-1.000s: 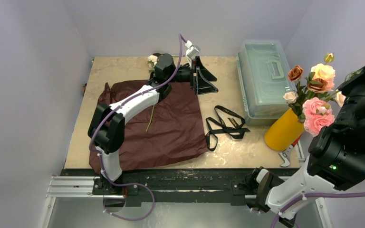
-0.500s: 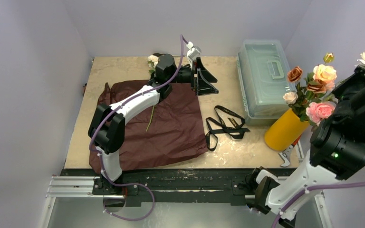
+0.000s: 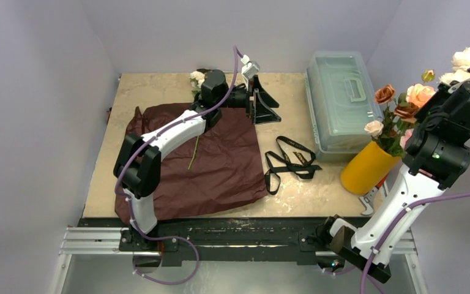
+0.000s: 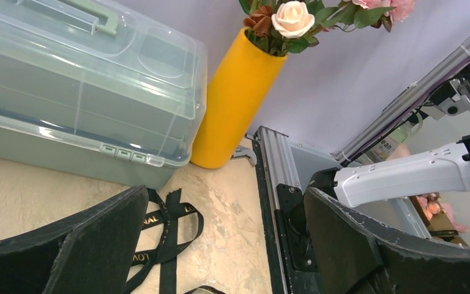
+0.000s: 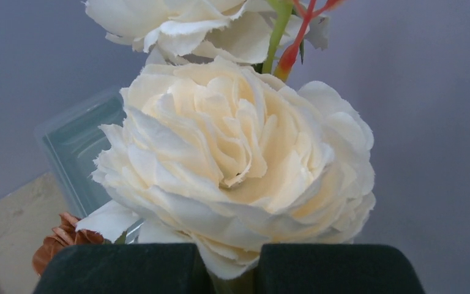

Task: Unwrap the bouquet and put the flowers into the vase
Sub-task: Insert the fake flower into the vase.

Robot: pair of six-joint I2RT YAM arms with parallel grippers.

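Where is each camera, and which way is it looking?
Top external: high behind the robot, looking down on the table; left arm and right arm show.
Left wrist: on the left hand, facing the vase and clear box; its open fingers show.
Right wrist: on the right hand, facing the cream rose it grips; finger tops show.
Shared: top and left wrist both see the vase.
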